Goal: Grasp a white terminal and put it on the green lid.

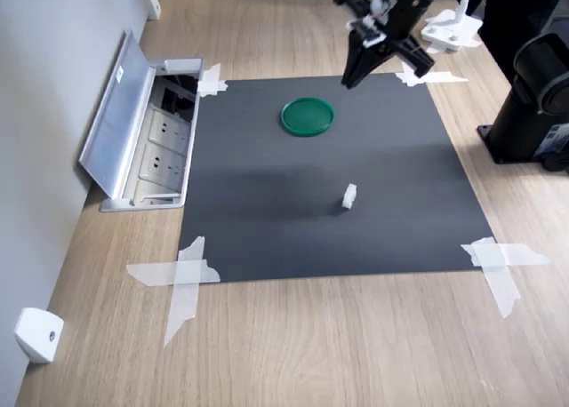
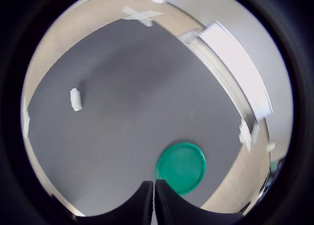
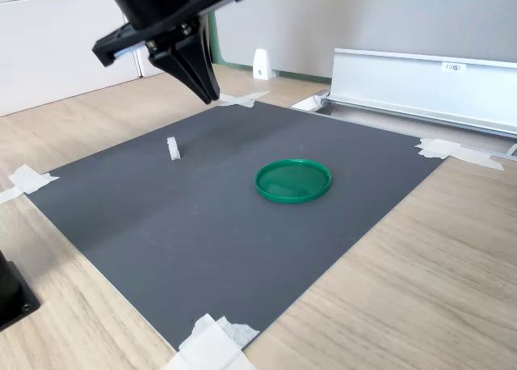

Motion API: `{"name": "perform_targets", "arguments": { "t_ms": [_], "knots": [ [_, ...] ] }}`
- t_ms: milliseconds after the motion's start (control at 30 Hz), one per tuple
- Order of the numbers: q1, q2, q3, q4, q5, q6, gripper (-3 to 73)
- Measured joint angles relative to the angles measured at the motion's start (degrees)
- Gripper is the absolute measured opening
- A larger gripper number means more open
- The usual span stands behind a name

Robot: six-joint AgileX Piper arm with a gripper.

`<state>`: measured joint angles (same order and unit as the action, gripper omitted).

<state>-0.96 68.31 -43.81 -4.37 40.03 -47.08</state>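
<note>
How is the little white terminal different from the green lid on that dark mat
Colour: the white terminal is white; the green lid is dark green.
Shape: the terminal is a small blocky piece; the lid is a flat round disc with a raised rim.
Size: the terminal is far smaller than the lid.
Pose: in the second exterior view the terminal stands taller than wide; the lid lies flat.
Both rest apart on the dark mat, untouched by the hand.

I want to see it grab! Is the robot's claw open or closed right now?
Closed. In the wrist view the gripper has its two dark fingertips pressed together with nothing between them; the white terminal lies apart on the mat.
</note>
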Motion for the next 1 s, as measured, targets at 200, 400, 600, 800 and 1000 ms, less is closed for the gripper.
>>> {"name": "perform_targets", "arguments": {
  "t_ms": [200,400,600,800,1000],
  "knots": [
    [0.0,2.2,-0.6,5.6,2.1,-13.0,9.4],
    [0.1,2.2,-0.7,14.7,7.5,-19.1,35.2],
    [5.6,3.1,-0.7,12.9,9.7,-20.6,53.3],
    [12.2,7.9,-3.5,11.1,10.4,-10.0,55.2],
    [15.5,14.4,-7.8,8.0,9.0,-3.2,55.3]
  ]
}}
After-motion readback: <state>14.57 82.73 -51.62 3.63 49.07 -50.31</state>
